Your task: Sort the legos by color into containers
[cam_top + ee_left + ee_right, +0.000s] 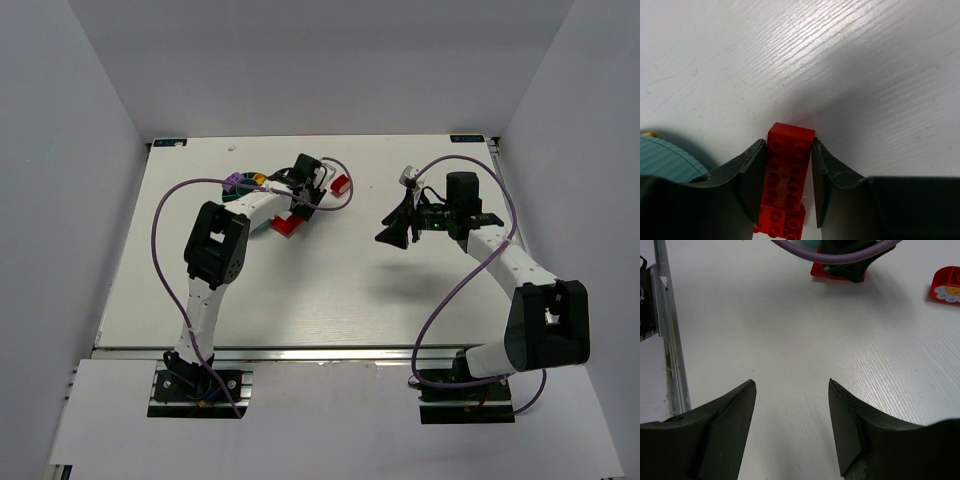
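A long red lego [789, 160] lies on the white table between the fingers of my left gripper [788, 150], which is shut on its two sides. A smaller red piece [785, 222] sits at its near end. From above, this brick [288, 226] is just right of the teal cup [243, 186], whose compartments hold purple and yellow pieces. The cup's ribbed wall [665, 160] shows at the left of the left wrist view. Another red lego [341, 184] with a daisy print [946, 286] lies apart, further right. My right gripper [792, 385] hangs open and empty over bare table.
The right gripper [392, 232] is at mid-table, well right of the left one [292, 215]. A metal rail [665, 340] runs along the table edge at the left of the right wrist view. Grey walls surround the table on three sides.
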You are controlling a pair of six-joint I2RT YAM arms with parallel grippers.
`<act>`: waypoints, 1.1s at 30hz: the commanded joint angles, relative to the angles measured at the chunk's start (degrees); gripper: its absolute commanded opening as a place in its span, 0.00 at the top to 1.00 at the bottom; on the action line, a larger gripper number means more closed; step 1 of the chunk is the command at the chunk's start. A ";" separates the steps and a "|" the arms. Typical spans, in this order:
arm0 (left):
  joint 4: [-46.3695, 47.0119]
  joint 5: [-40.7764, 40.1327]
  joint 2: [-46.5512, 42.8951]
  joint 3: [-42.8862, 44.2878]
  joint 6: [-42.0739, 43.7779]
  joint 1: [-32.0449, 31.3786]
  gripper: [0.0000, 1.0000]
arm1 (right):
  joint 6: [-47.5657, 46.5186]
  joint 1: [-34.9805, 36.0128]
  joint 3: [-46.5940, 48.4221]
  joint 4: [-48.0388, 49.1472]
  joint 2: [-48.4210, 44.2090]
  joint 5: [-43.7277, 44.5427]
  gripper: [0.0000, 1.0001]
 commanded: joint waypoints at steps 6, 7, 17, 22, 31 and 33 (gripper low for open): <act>-0.56 5.28 -7.15 4.96 -5.69 0.62 0.77 | -0.10 -0.40 0.14 1.58 -1.91 -0.88 0.34; -0.39 6.77 -7.76 5.67 -7.61 0.89 0.78 | -0.10 -0.31 0.14 1.49 -2.09 -0.88 0.34; 16.30 18.28 -27.61 -10.39 -26.87 10.72 0.92 | -0.18 -0.31 -0.12 1.49 -2.35 -0.62 0.34; 22.36 18.74 -35.52 -19.17 -29.52 15.47 0.94 | -0.27 -0.31 0.32 1.49 -1.74 -0.88 0.34; 32.46 17.94 -38.80 -28.33 -29.16 23.03 0.96 | -0.53 -0.14 1.28 0.70 -1.38 -0.79 0.34; 34.14 18.29 -38.01 -29.21 -29.25 23.91 0.96 | -0.88 -0.22 1.28 0.35 -1.47 -0.70 0.34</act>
